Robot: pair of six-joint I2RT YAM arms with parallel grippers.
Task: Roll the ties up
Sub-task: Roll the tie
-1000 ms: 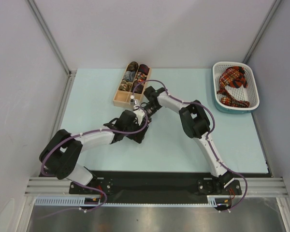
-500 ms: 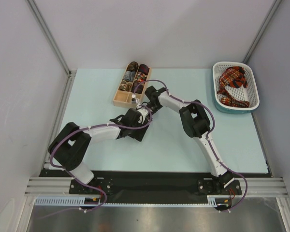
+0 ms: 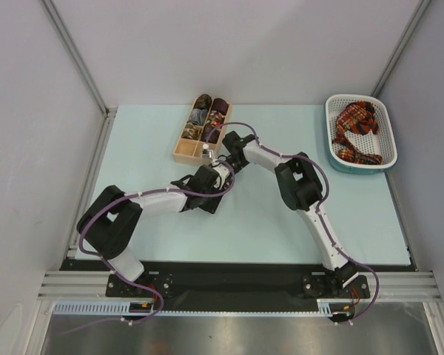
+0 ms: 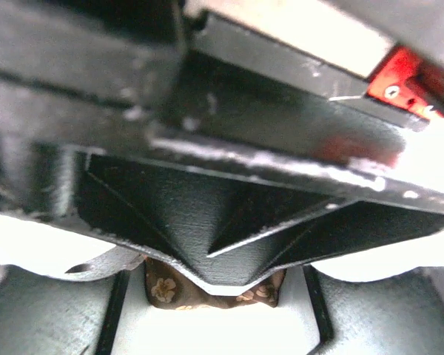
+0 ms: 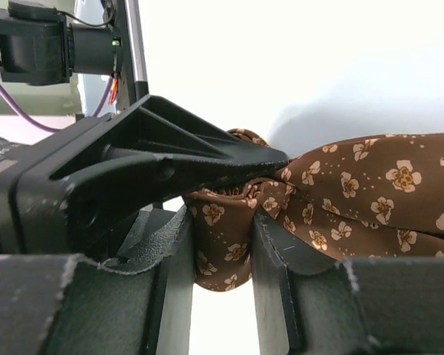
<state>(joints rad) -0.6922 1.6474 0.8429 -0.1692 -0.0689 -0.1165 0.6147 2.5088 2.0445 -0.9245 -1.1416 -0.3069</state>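
Both arms stretched inward, wrists meeting toward the far edge beside the wooden box (image 3: 183, 154). Right gripper (image 5: 222, 225) pinches brown tie (image 5: 355, 192). Left gripper (image 4: 214, 314) spread, straddling it. Bare table (image 3: 266, 229) toward near edge.

Left arm (image 3: 152, 201): rounded white shells between bulky black joint housings.
Right arm (image 3: 322, 231): the same white shells and black joints.
Cabling: a thin purple cable (image 5: 11, 95) runs along each arm; a short red wire (image 5: 113, 89) hangs beside it on the left arm.
Bases: black motor blocks (image 3: 142, 284) at the near edge.
Left gripper (image 4: 214, 325): matte black plastic; its finger (image 5: 159, 166) is a hollowed triangular wedge with raised ribs.
Right gripper (image 5: 222, 229): black, flat-faced fingers with pale scuffed edges; a red block (image 4: 403, 83) with two silver screw heads sits on its body.
Base motor unit: black cylinder (image 5: 52, 46) with a small green light (image 5: 117, 42).
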